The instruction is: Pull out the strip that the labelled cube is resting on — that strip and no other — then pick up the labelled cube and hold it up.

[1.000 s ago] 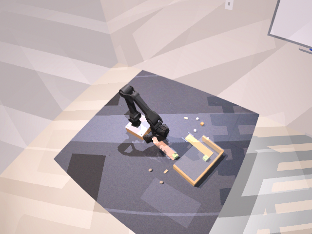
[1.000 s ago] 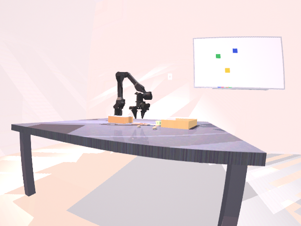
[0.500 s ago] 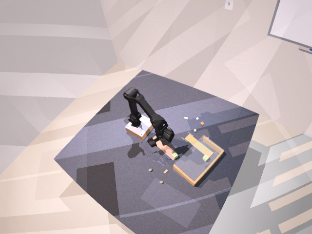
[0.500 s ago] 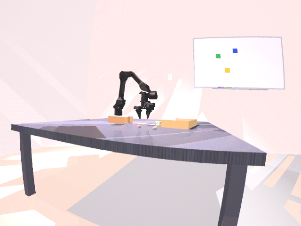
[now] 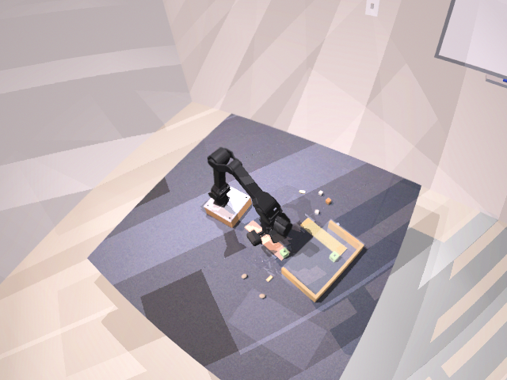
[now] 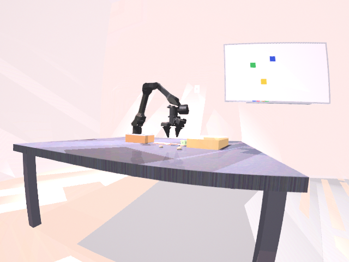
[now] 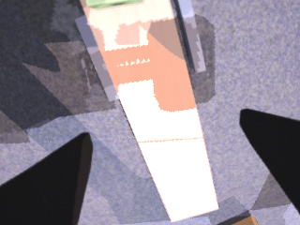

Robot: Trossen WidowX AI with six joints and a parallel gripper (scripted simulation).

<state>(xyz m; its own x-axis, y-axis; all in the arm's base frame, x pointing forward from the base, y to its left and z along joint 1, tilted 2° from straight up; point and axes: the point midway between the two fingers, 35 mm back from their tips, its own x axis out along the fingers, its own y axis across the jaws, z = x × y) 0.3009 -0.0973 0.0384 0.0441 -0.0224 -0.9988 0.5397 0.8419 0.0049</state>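
The pincer (image 5: 268, 239) (image 6: 172, 136) (image 7: 166, 127) hovers mid-frame, spread wide. Probably the strip is out; next, reach the green cube (image 5: 283, 252) (image 6: 183, 142) (image 7: 114, 2).

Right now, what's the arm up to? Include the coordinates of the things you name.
The black arm's gripper (image 5: 264, 241) (image 6: 172, 136) (image 7: 166, 127) is open and empty above the salmon strip (image 5: 273, 247) (image 7: 175, 89). A green cube (image 5: 284, 252) (image 6: 183, 142) (image 7: 114, 2) sits at that strip's far end. Another green cube (image 5: 333, 256) is by the yellow strip (image 5: 323, 235). Neither is lifted.

Place: lab or office (can't tell which) | whiteboard (image 5: 478, 39) (image 6: 298, 73) on wall | robot arm (image 5: 245, 180) (image 6: 143, 104) on table (image 5: 184, 253) (image 6: 112, 153)
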